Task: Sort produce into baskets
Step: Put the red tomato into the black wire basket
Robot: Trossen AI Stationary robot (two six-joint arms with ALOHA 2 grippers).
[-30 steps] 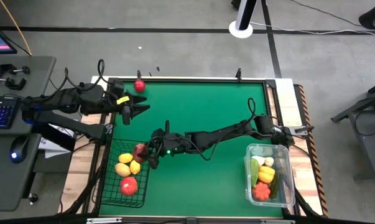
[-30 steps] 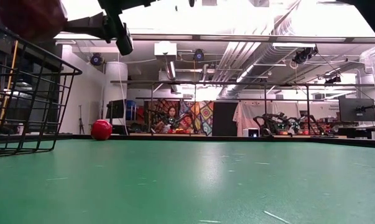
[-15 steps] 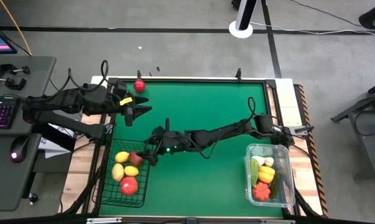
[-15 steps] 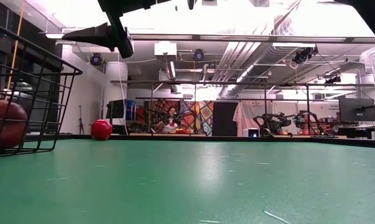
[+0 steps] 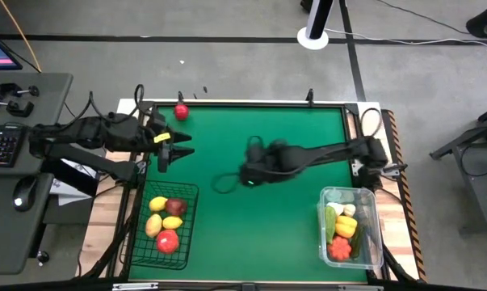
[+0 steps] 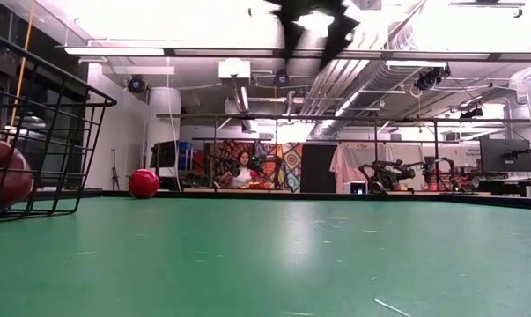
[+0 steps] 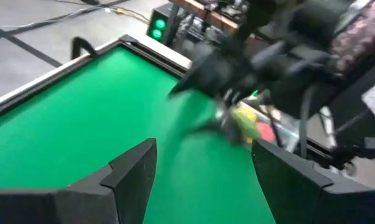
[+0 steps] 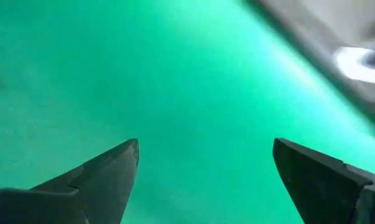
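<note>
My right gripper (image 5: 227, 183) hangs spread and empty over the middle of the table (image 5: 251, 234). The last red fruit (image 5: 181, 111) lies at the far left corner, well apart, nearer my left gripper (image 5: 167, 151), also spread and empty; the wire basket (image 5: 188, 242) sits at the near left corner. I'd descend straight and close across its middle so it can't roll.

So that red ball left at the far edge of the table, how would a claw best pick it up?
The red ball is round and sits alone on the green table, close to the back rim. Probably best taken from straight above, fingers closing across its widest middle. The left gripper is open and nearest.
</note>
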